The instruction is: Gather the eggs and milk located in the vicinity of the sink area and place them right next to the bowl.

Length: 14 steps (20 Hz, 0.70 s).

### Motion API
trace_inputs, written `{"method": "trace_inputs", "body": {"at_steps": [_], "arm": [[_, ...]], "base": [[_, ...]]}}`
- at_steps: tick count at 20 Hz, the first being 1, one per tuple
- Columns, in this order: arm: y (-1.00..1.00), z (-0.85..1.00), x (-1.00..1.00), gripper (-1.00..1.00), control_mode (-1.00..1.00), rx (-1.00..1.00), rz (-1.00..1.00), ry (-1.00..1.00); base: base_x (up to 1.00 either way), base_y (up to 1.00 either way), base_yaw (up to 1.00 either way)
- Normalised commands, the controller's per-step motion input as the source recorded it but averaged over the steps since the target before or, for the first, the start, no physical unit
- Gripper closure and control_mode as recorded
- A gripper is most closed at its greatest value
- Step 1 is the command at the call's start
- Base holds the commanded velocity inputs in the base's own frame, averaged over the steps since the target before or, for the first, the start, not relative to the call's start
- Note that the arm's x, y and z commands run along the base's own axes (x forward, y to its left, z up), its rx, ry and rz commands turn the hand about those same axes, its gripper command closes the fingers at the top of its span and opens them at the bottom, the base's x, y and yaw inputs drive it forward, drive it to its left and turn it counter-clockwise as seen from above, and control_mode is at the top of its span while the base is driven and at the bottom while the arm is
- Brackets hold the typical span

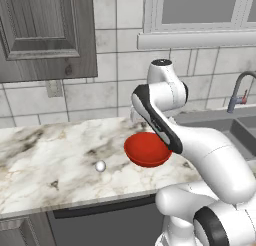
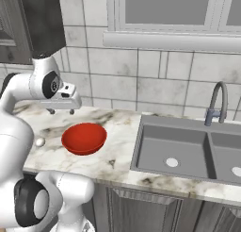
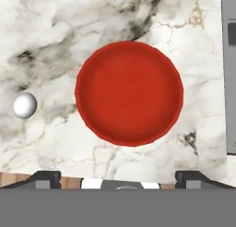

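The red bowl (image 1: pixel 145 150) (image 2: pixel 84 137) (image 3: pixel 129 92) sits empty on the marble counter, left of the sink (image 2: pixel 174 141). My gripper (image 2: pixel 60 111) hangs high above the bowl, toward its front side, and points down at it. In the hand view the gripper (image 3: pixel 118 177) is open, its two dark fingertips (image 3: pixel 46 177) far apart at the bottom and nothing between them. A thin brown and white strip lies along the bottom edge there; I cannot tell what it is. An egg is in view; the milk is out of view.
A small glossy white egg (image 1: pixel 100 166) (image 2: pixel 40 142) (image 3: pixel 25 105) rests on the counter left of the bowl. The curved grey tap (image 2: pixel 216 101) (image 1: pixel 239 92) stands behind the two-basin sink. A dark wall cabinet (image 1: pixel 47 35) hangs over the counter's left part.
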Motion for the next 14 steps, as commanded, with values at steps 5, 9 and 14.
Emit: {"method": "trace_inputs", "body": {"at_steps": [5, 9, 14], "arm": [[0.56, -0.01, -0.05, -1.00, -1.00, -0.01, 0.00, 0.00], [0.52, -0.19, 0.00, -1.00, -1.00, -0.05, 0.00, 0.02], [0.57, -0.35, 0.00, -1.00, -1.00, -0.08, 0.00, 0.00]], "base": [[0.00, 0.00, 0.00], [0.00, 0.00, 0.00], [0.00, 0.00, 0.00]]}}
